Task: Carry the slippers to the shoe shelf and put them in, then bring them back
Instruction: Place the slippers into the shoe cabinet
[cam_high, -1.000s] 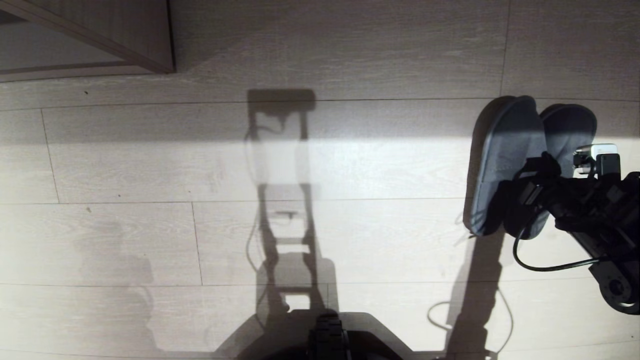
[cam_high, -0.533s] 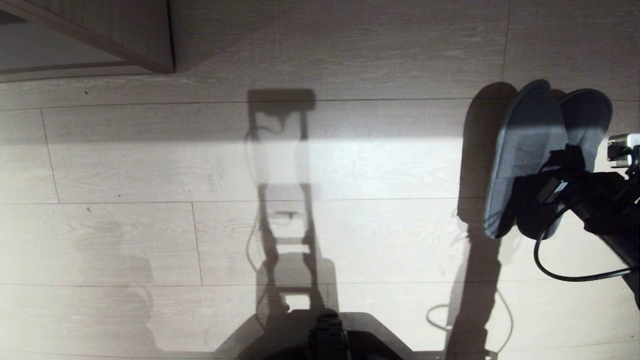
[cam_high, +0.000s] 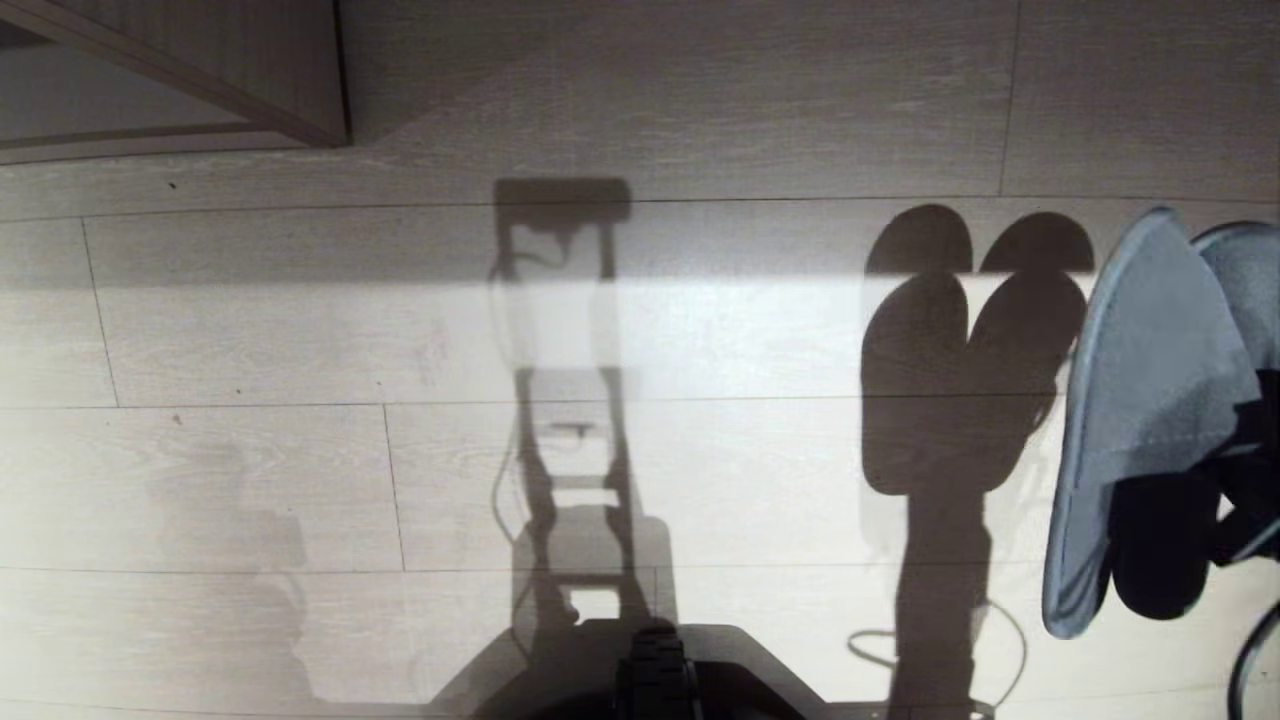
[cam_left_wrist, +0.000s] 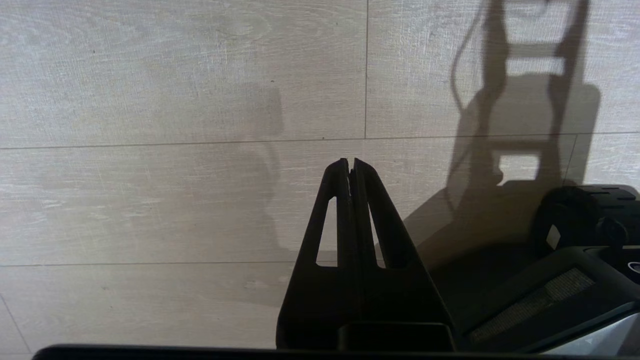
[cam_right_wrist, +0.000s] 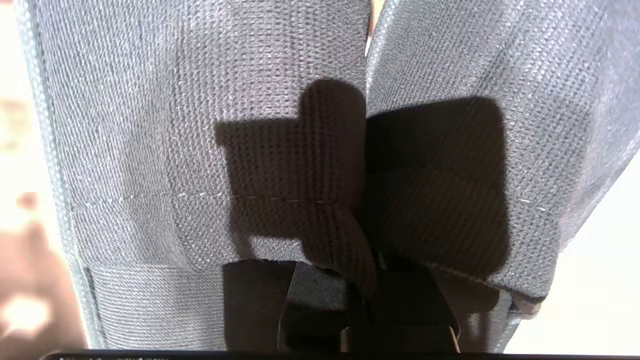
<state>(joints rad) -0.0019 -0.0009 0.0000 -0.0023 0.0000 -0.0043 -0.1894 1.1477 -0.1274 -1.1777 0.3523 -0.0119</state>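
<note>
The pair of grey-blue cloth slippers (cam_high: 1150, 400) hangs in the air at the far right of the head view, toes pointing away and partly cut off by the picture's edge. My right gripper (cam_high: 1225, 505) is shut on their inner edges, pinched together; in its wrist view the dark fingers (cam_right_wrist: 400, 305) disappear under the cloth of both slippers (cam_right_wrist: 200, 125). The pair's shadow falls on the floor to its left. What looks like a corner of the shoe shelf (cam_high: 290, 70), beige wood-grain board with dark edging, shows at the far left. My left gripper (cam_left_wrist: 350, 162) is parked, shut and empty above the floor.
Pale wood-plank floor (cam_high: 700, 100) fills the view, with a sunlit band across it and my own shadow in the middle. My dark base (cam_high: 650, 680) is at the near edge and also shows in the left wrist view as the base (cam_left_wrist: 575, 240).
My right arm has raised the slippers off the floor and drawn them nearer and to the right. They look larger now, and their shadow has come apart from them.
</note>
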